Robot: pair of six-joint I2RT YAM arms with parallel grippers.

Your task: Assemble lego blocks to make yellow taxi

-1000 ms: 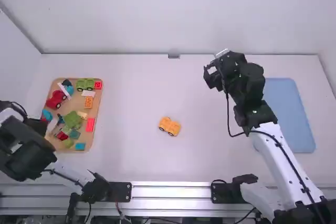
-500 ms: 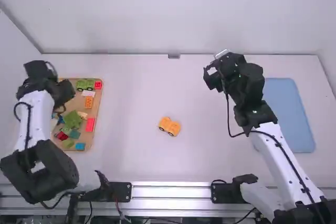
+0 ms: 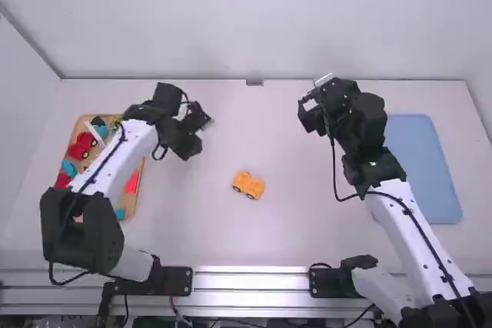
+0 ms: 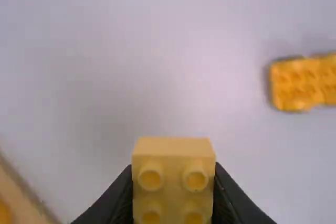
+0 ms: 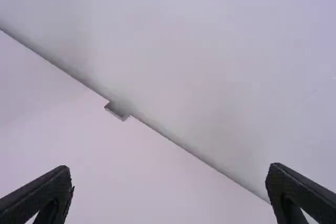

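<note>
I find the surface to be a white table [image 3: 307, 228], pale and smooth. On my left side lies a light-brown tray [image 3: 132, 200], partly hidden in the high view. Near the table's middle, a small orange-yellow car [image 3: 248, 185] stands upright, at an angle, on dark wheels. On my right side I record a flat blue mat [image 3: 424, 167], well apart from the car.
</note>
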